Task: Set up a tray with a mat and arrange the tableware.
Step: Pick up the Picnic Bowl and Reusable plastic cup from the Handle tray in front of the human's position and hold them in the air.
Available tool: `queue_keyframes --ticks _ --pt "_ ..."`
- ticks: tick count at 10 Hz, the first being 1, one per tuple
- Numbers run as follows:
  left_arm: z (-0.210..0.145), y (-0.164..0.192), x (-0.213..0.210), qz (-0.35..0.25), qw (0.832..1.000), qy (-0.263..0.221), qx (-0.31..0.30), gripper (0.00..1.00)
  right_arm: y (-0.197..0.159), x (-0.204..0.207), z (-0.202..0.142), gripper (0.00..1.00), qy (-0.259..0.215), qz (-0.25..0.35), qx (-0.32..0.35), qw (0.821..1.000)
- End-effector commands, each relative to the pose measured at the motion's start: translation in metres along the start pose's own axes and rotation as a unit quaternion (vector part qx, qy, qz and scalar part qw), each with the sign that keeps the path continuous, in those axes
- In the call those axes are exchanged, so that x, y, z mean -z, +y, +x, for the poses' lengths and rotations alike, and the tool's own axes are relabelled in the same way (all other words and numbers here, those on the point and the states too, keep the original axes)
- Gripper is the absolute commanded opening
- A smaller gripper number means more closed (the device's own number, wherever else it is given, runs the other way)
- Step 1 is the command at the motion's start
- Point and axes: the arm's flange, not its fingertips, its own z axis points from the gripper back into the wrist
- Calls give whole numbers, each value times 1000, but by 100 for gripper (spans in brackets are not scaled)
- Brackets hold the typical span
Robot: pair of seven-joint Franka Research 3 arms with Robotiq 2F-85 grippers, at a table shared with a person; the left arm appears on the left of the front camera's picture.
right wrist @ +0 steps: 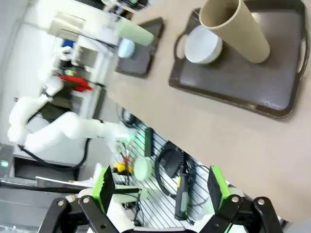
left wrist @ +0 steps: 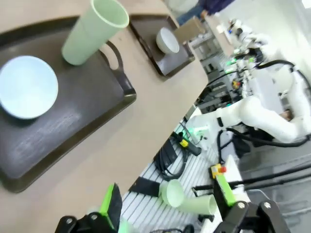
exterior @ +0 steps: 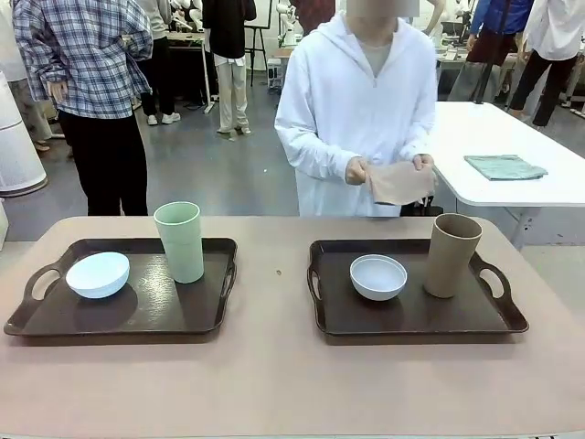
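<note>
On the left tray (exterior: 55, 320) a pale blue bowl (exterior: 98, 274) sits beside a light green tumbler (exterior: 180, 241). The right tray (exterior: 494, 315) carries a bluish white bowl (exterior: 378, 277) and a tan tumbler (exterior: 452, 255). Across the table a person holds a tan mat (exterior: 399, 183) in both hands. My left gripper (left wrist: 167, 208) is open and hangs off the table's near edge, well back from the left tray (left wrist: 87, 102) and its bowl (left wrist: 26, 86). My right gripper (right wrist: 160, 194) is open too, off the near edge and apart from the right tray (right wrist: 272, 87) and tan tumbler (right wrist: 233, 29).
Bare tan tabletop (exterior: 274, 366) lies between and in front of the trays. A white table (exterior: 548, 187) at the back right holds a folded grey-green cloth (exterior: 505, 166). Cables and spare green cups (left wrist: 172, 193) lie below the near edge. Other people stand farther back.
</note>
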Motion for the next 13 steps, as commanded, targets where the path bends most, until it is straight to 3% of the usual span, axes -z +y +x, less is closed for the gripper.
queue_keyframes --ticks 1,4,6,8,13 --pt "-7 14 -21 -41 998 -37 16 100 -25 -20 -12 100 -43 67 -7 997" --pt "-35 19 -51 -62 995 -75 13 100 -60 -51 -51 100 -93 114 24 989" --pt "-42 11 -55 -59 996 -66 15 100 -75 -62 -70 100 -102 117 48 987" --pt "-49 19 -62 -57 997 -49 9 100 -71 -63 -70 100 -93 112 46 988" --pt "-75 28 -85 -51 992 -110 -36 100 -62 -77 -82 100 -112 103 46 987"
